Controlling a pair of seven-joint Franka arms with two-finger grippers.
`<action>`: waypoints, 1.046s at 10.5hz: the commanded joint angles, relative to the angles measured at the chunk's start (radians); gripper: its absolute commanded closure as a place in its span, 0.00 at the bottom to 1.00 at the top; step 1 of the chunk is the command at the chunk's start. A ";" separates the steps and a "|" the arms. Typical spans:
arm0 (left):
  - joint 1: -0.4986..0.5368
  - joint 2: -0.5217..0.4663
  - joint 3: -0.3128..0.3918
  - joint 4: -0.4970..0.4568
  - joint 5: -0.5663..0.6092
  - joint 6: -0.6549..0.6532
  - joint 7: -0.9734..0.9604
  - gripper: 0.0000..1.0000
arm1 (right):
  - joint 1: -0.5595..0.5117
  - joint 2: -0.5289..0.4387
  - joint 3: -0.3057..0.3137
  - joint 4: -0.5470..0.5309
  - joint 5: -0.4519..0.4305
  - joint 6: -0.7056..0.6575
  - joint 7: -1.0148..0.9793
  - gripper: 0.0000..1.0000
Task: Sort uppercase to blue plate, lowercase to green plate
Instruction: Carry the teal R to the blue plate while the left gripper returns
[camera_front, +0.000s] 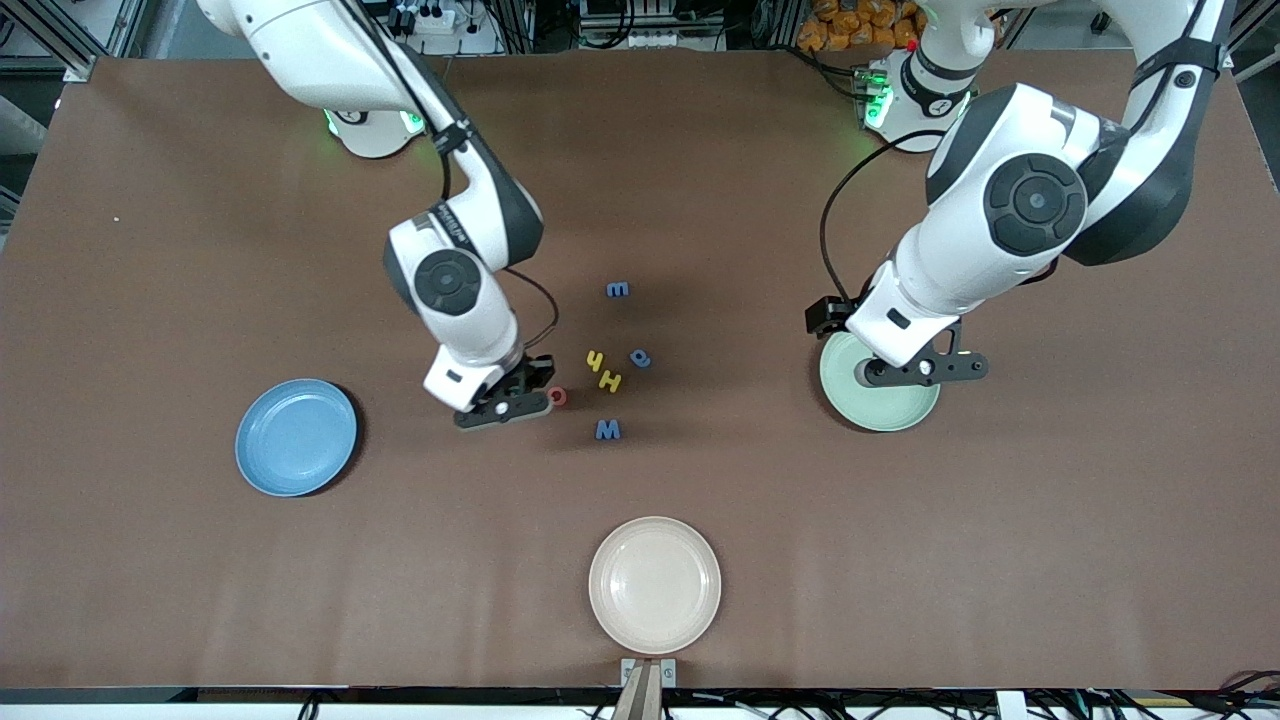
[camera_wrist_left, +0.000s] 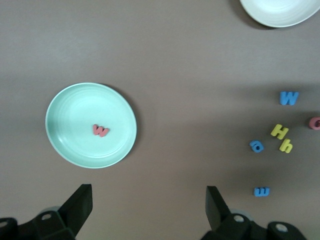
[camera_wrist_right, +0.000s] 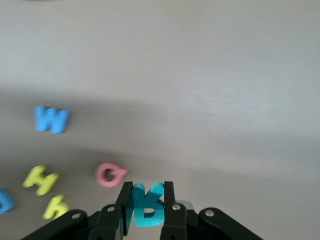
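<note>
The right gripper (camera_wrist_right: 145, 202) is clamped on the teal R (camera_wrist_right: 146, 206), low over the counter (camera_front: 150, 250) just beside the red Q (camera_front: 558, 397). The large blue W (camera_front: 607, 430) lies nearer the front camera; the yellow H (camera_front: 610, 382), yellow h (camera_front: 595, 360), blue a (camera_front: 640, 357) and small blue m (camera_front: 618, 290) lie farther back. The blue plate (camera_front: 296, 437) sits toward the right arm's end. The left gripper (camera_wrist_left: 147, 210) hangs wide open and holding nothing above the green plate (camera_wrist_left: 70, 115), where the red w (camera_wrist_left: 100, 131) lies. A cream plate (camera_front: 654, 585) sits nearest the front camera.
</note>
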 joint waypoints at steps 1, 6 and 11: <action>-0.067 0.026 -0.003 -0.001 0.033 0.055 -0.063 0.00 | -0.113 -0.017 0.013 -0.007 -0.012 -0.033 -0.062 1.00; -0.244 0.169 0.000 -0.012 0.187 0.202 -0.202 0.00 | -0.392 0.000 0.013 -0.005 -0.011 -0.028 -0.494 1.00; -0.408 0.325 0.104 0.029 0.223 0.293 -0.299 0.00 | -0.545 0.045 0.014 0.006 0.000 -0.025 -0.740 0.80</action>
